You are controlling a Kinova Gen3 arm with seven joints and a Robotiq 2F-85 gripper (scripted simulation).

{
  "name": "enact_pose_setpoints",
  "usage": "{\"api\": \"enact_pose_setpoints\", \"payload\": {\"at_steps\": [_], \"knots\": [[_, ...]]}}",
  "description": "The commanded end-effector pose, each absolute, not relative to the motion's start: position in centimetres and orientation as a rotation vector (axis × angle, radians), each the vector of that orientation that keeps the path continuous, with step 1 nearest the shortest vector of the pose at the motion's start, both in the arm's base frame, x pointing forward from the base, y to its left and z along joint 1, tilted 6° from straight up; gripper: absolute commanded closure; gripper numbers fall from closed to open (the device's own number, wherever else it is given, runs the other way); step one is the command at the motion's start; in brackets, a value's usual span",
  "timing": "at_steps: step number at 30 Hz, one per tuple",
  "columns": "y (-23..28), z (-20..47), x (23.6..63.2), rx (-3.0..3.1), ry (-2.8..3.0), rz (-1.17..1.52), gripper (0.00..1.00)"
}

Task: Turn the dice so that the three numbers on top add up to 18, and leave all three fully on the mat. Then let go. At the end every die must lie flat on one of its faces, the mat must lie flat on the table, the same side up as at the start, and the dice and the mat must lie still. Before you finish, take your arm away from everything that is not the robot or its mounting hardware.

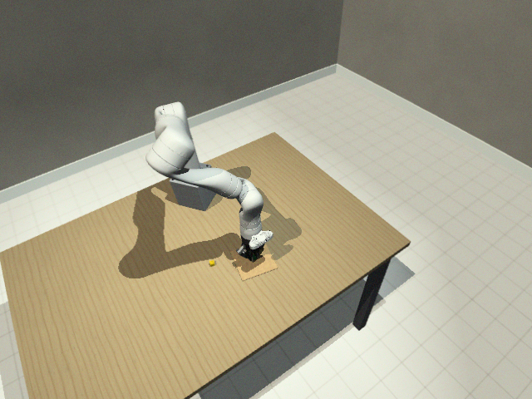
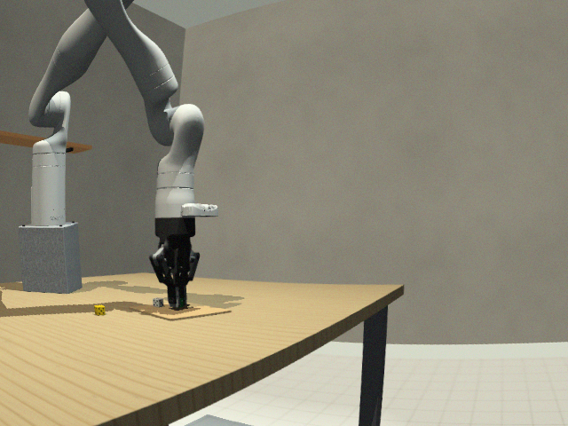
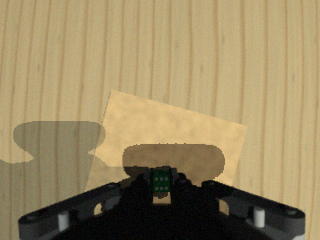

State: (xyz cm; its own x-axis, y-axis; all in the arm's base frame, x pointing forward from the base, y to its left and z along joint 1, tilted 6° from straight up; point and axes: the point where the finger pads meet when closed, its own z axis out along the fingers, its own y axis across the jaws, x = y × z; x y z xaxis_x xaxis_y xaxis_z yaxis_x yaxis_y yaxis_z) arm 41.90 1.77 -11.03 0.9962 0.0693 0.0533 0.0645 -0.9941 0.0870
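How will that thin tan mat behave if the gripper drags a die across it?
The mat looks thin and flat, so it will probably slide on the wood table rather than tip. The gripper, shut on the green die just above it, could drag it sideways. It looks light.
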Motion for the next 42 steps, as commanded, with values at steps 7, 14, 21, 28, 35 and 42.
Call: {"api": "enact_pose_setpoints", "payload": {"at_steps": [7, 14, 21, 28, 35, 42], "knots": [[1.78, -10.96, 41.96, 3.053, 0.103, 0.088, 0.89], [1.78, -11.0, 41.96, 3.053, 0.103, 0.088, 0.89], [1.76, -11.19, 41.97, 3.053, 0.103, 0.088, 0.89], [1.75, -11.31, 41.98, 3.053, 0.103, 0.088, 0.89], [1.75, -11.35, 41.98, 3.053, 0.103, 0.088, 0.89], [1.75, -11.35, 41.98, 3.053, 0.103, 0.088, 0.89]]}}
